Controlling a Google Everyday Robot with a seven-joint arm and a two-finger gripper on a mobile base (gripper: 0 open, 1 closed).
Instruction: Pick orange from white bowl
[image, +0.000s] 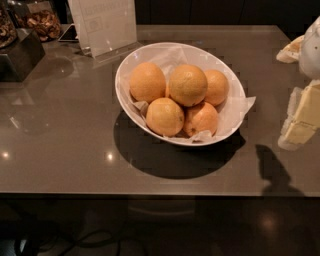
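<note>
The gripper (301, 119) hangs at the right edge of the view, above the right end of the surface (60, 150) and well apart from the white bowl (119, 85). Whether it is open or closed cannot be told from here. A rounded white part of the arm (311, 47) shows above it. Nothing stands between the gripper and the bowl.

At the far side, just behind the bowl's far-left rim, stands a clear sign holder (105, 25) with a pale sheet in it. Further left are a dark box (19, 56) and a jar (44, 22) of brown dried pieces.

The white bowl sits near the middle of the glossy grey surface. It is lined with crumpled white paper (236, 111) that laps over its right rim. Five oranges fill it. The orange (188, 85), duller and more yellow-tan than the rest, rides in the centre, resting on its neighbours. Two brighter ones flank it at left (147, 81) and right (218, 86). Two more lie at the near side (165, 116) (202, 119).
</note>
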